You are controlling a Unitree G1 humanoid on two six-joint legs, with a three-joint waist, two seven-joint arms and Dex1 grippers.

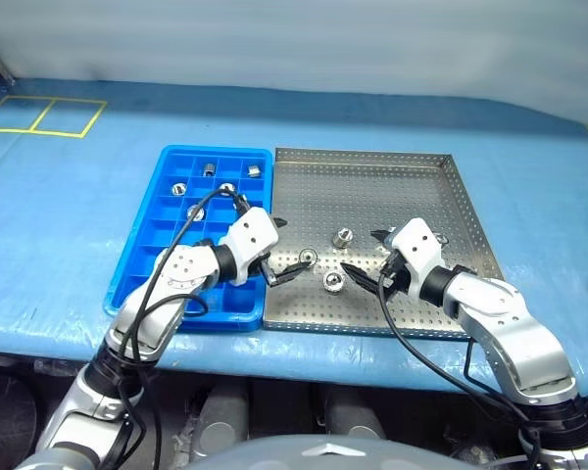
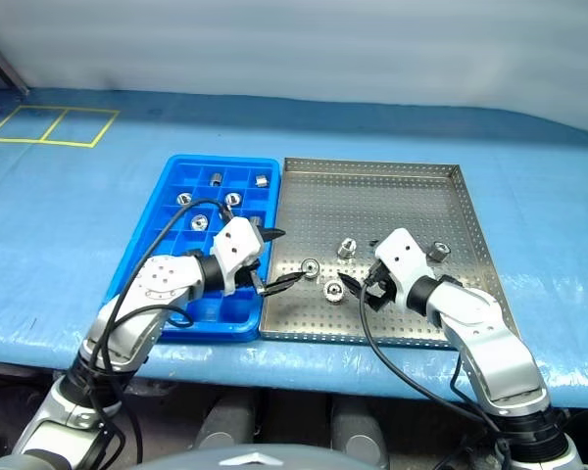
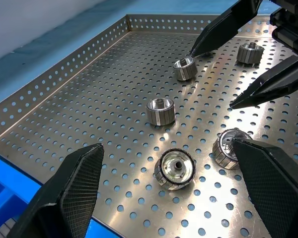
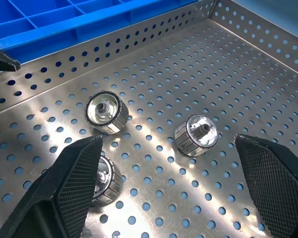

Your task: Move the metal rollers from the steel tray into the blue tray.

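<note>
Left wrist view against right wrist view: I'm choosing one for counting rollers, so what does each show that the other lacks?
Left wrist view: five metal rollers and the open right tool facing it. Right wrist view: three rollers, the blue tray with its compartment grid, and a fingertip of the left tool. Both: the steel tray with rollers on its perforated floor.

Ahead of your pincers you have a table under a wrinkled blue cover [image 1: 59,225], yellow tape squares [image 1: 41,116] at its far left corner, and a pale plain wall [image 1: 304,39] behind.
</note>
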